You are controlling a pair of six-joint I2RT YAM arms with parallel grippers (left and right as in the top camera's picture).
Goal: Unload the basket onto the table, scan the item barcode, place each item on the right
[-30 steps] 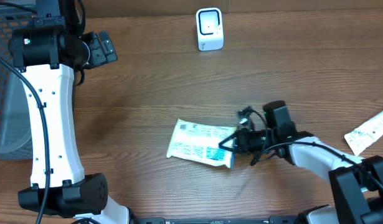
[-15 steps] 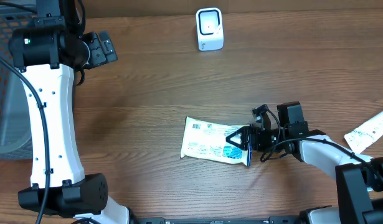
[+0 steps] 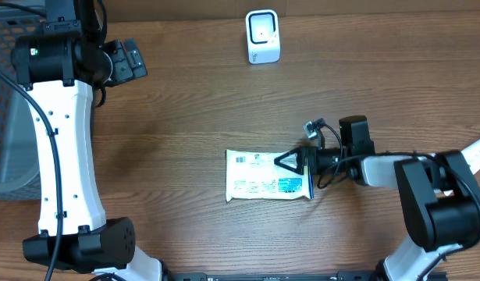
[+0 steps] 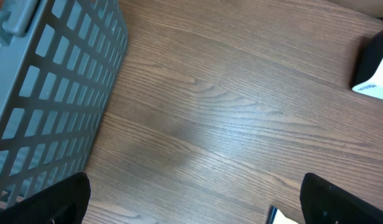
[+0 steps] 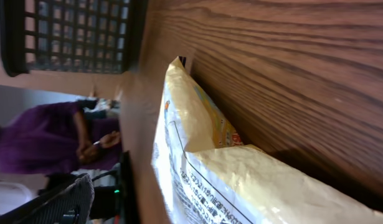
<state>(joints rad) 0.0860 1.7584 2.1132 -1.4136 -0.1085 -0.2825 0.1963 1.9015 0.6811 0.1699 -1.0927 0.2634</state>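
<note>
The white printed packet [image 3: 263, 177] lies flat on the wooden table [image 3: 185, 117], right of centre. Its long axis runs left to right, with the blue-marked end toward the right gripper [image 3: 293, 163]. That claw's fingers overlap this end, but I cannot tell whether they pinch it. The left gripper [image 4: 194, 202] is spread wide and holds nothing.

Brown wood-grain table [image 3: 193, 117] filling whole overhead view, grain running left to right. Grey mesh basket [image 3: 4, 94] sitting at far left. Pale strip [image 3: 341, 6] showing beyond far table edge. Soft shadow lying on wood just right of basket in left wrist view. Right wrist view showing room sideways: basket standing on table, blurred person in purple [image 5: 51, 140] showing beyond it.
</note>
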